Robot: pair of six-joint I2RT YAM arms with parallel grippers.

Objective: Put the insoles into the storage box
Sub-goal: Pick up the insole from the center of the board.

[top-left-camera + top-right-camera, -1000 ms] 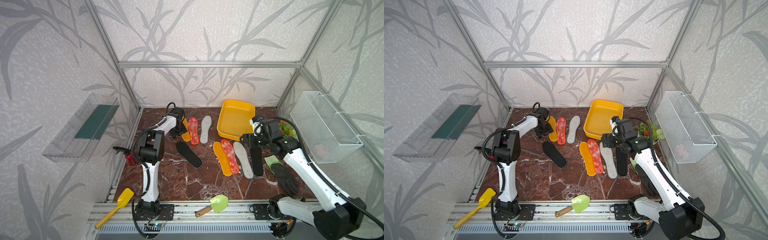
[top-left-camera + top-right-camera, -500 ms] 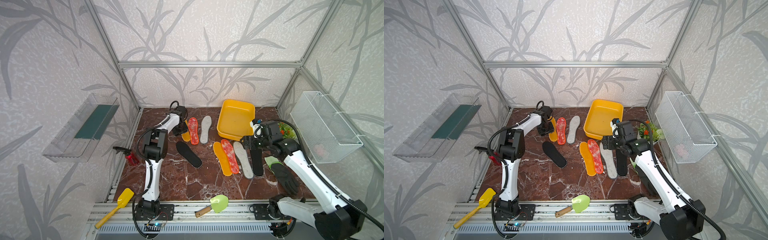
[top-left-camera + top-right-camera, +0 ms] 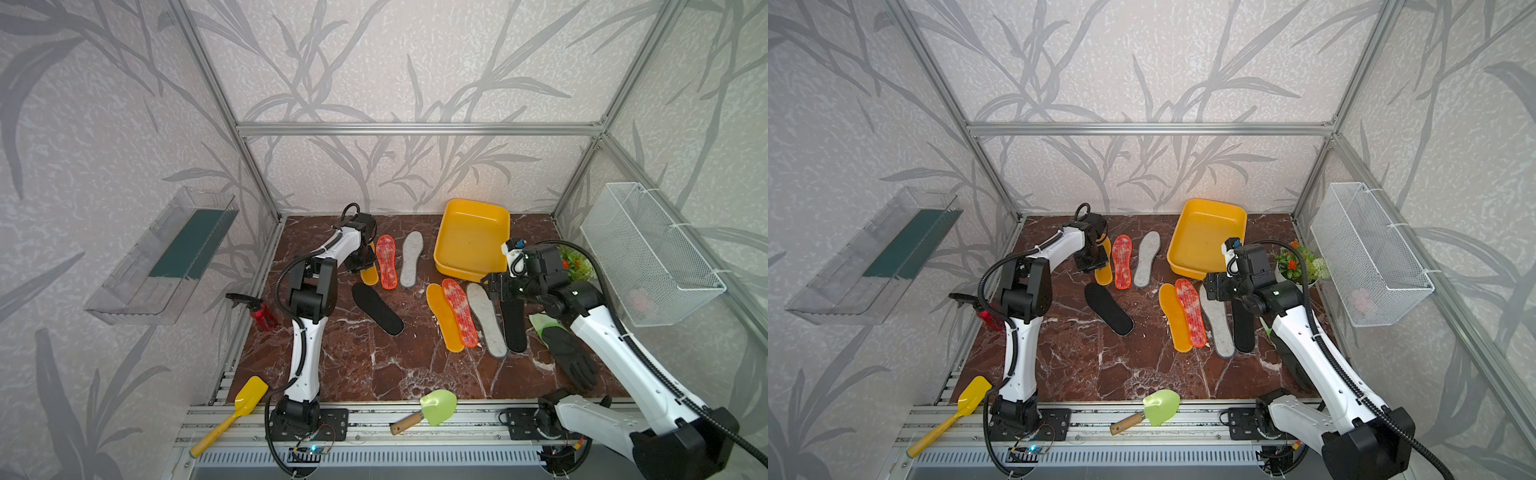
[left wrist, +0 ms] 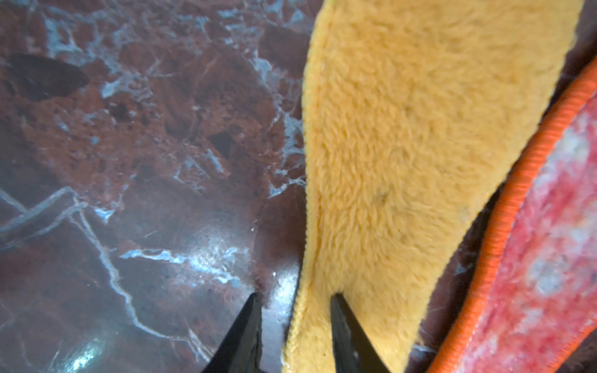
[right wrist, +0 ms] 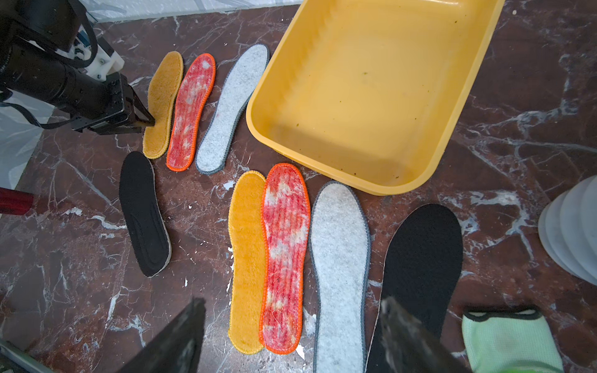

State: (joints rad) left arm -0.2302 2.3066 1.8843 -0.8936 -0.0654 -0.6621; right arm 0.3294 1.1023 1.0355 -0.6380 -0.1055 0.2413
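My left gripper (image 4: 295, 298) is down near the back left corner of the table (image 3: 374, 374), at the far yellow insole (image 4: 420, 145). The left wrist camera shows what the top views cannot. One finger (image 4: 248, 323) stands on the marble and the other on the fleece, with the insole's stitched edge rising between them. The jaws are narrow but apart, and a strip of marble shows between the outer finger and that edge, so I am not clamped on it. From above, my own wrist hides this contact. The right wrist camera sees it side-on, with the tips meeting the insole's outer edge near its middle.

Just beside that insole lie the far red mottled insole (image 3: 386, 262) and the far grey insole (image 3: 412, 259), side by side. The slanted black insole (image 3: 377, 309) lies apart from them, nearer the front edge.

My right gripper (image 5: 294, 300) hangs with its jaws spread wide and nothing between them, over the near row. There the near yellow insole (image 5: 247, 252) touches the near red mottled insole (image 5: 284, 255). After them come the near grey insole (image 5: 339, 258) and the near black insole (image 5: 423, 258).

The storage box (image 3: 471, 203) stands by the back edge, right of the middle, with its front rim just beside the near grey insole's toe. All eight insoles lie on the marble outside it.

The top views take in the potted plant (image 3: 1293, 266) by the right edge and the glove (image 3: 569, 353) beside my right arm.
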